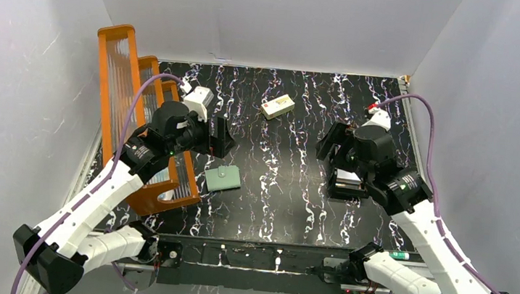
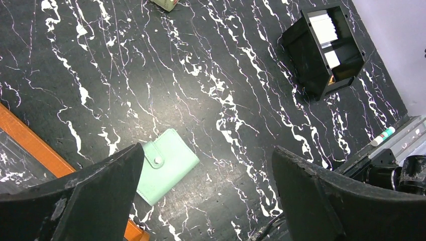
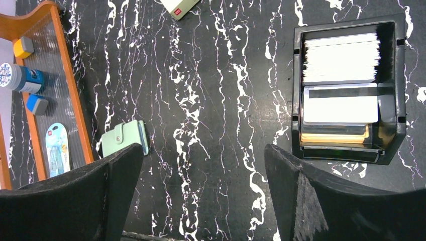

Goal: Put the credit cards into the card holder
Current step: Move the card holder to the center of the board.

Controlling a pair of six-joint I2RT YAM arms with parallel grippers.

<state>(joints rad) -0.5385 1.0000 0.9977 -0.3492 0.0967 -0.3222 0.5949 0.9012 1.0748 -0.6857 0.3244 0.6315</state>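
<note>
Top view: the card holder [image 1: 223, 179] lies closed on the counter [image 1: 273, 207], at 6 o'clock of the left end effector [image 1: 220, 137]. Left wrist: that end effector gapes wide, released. Right wrist: the right end effector [image 3: 203, 147] is released too; the credit cards [image 3: 340, 103] sit in the black tray [image 3: 400, 100] at 2 o'clock.

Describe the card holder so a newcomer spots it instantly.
Find the orange rack on the left of the table. Right of its near end, the card holder lies flat. It's the only mint-green item, closed with a stud.
</note>
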